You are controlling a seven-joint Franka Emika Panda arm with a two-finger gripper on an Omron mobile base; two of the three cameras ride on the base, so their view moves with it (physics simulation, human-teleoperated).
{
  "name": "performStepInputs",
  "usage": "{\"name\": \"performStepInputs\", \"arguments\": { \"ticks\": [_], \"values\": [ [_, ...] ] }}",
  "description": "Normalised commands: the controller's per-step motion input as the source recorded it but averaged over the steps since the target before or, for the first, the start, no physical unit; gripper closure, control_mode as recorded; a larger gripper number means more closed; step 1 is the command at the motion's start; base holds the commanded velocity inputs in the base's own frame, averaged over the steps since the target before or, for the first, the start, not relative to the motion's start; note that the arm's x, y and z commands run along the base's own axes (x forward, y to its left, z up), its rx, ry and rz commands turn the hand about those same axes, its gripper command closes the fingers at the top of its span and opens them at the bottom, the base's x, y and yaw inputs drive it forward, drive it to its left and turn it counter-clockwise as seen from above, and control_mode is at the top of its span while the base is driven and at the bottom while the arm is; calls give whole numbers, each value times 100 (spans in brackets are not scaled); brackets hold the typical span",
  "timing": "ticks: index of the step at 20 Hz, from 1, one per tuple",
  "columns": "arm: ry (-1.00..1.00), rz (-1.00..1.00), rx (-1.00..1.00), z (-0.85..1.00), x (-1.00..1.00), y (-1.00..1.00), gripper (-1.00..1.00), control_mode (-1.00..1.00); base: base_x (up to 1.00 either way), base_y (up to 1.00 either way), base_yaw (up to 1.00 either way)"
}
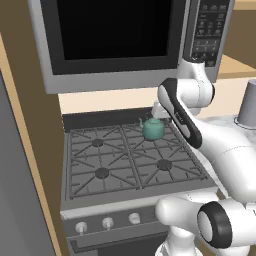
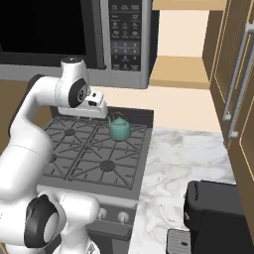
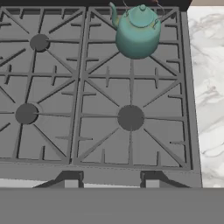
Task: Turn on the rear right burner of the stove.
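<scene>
The stove (image 1: 120, 156) (image 2: 74, 149) (image 3: 78, 87) is a grey gas range with dark grid grates. A teal kettle (image 3: 138, 33) (image 1: 153, 129) (image 2: 119, 129) stands on the rear right burner and hides its cap; only the grate fingers (image 3: 162, 66) around it show. My gripper (image 3: 111, 183) is open, its fingertips (image 3: 71, 182) wide apart with nothing between them. It hangs above the stove's front edge, near the front right burner (image 3: 130, 118). Silver knobs (image 1: 107, 222) (image 2: 123, 216) line the front panel below.
A black-windowed microwave (image 1: 115, 35) (image 2: 124, 34) hangs close above the stove. A marble counter (image 2: 183, 158) (image 3: 208, 87) lies to the right, with a black appliance (image 2: 218, 218) at its front and a grey cylinder (image 1: 247, 102) at the back.
</scene>
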Motion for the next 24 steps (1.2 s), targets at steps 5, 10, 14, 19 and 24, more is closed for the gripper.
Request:
{"name": "performStepInputs", "arguments": {
  "ticks": [5,10,14,19,24],
  "values": [
    [0,0,0,0,0,0,-100,100,0,3,0],
    [0,0,0,0,0,0,-100,100,-21,44,0],
    [0,0,0,0,0,0,-100,100,-41,39,0],
    [0,0,0,0,0,0,-100,100,-56,21,0],
    [0,0,0,0,0,0,-100,100,-46,42,0]
  ]
}}
